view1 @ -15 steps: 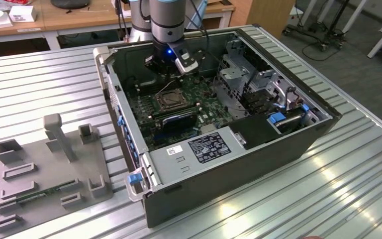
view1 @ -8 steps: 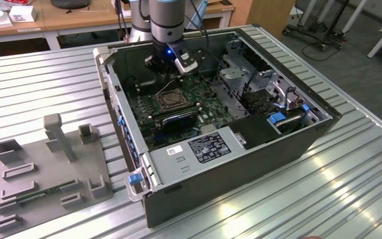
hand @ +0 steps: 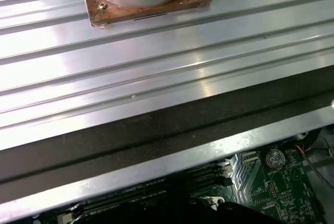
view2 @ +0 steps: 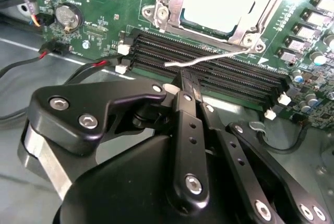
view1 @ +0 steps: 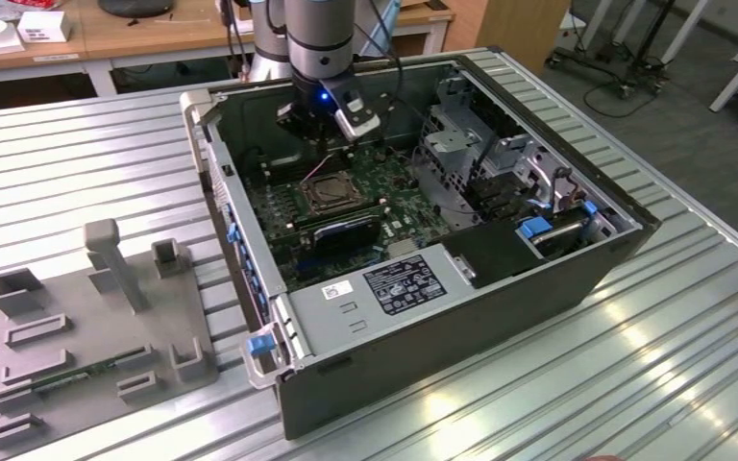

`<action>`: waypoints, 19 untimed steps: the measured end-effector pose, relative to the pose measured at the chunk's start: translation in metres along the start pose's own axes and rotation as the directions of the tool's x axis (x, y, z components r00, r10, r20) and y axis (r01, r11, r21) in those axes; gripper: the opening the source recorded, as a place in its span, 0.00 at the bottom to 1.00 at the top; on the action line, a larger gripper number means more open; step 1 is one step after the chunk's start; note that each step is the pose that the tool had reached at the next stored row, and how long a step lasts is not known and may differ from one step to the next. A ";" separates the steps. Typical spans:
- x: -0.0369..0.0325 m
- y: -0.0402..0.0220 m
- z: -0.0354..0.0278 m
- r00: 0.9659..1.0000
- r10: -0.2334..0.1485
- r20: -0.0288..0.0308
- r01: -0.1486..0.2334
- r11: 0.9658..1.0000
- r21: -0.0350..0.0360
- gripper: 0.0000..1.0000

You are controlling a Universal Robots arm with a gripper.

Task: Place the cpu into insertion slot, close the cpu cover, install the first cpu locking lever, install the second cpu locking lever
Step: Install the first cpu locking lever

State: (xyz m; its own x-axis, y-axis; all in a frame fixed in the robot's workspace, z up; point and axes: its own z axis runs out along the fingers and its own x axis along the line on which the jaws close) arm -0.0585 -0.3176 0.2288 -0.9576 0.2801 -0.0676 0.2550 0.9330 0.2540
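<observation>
One claw [view2: 189, 80] shut beside lever [view2: 206, 58], cpu cover [view2: 209, 4] closed

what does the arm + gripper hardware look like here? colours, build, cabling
Exterior view: the arm is a grey-silver cylindrical link with a glowing blue light near the wrist and dark cables running beside it. Second wrist view: the gripper is matte black with a silvery strip on the left side, built from flat bar linkages pinned with round silver screws, and ends in narrow black fingers.
</observation>
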 end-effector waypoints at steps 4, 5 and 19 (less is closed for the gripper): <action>0.0005 0.0007 -0.0035 1.000 -0.001 0.003 0.001 1.000 -0.002 0.11; 0.0013 0.0001 -0.0037 1.000 -0.001 0.004 0.001 1.000 -0.002 0.11; 0.0047 -0.0044 -0.0033 0.998 0.066 0.022 -0.066 0.998 0.003 0.11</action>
State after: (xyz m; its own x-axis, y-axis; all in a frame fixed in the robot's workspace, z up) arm -0.0645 -0.3212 0.2305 -0.9355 0.3460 -0.0714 0.3181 0.9130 0.2555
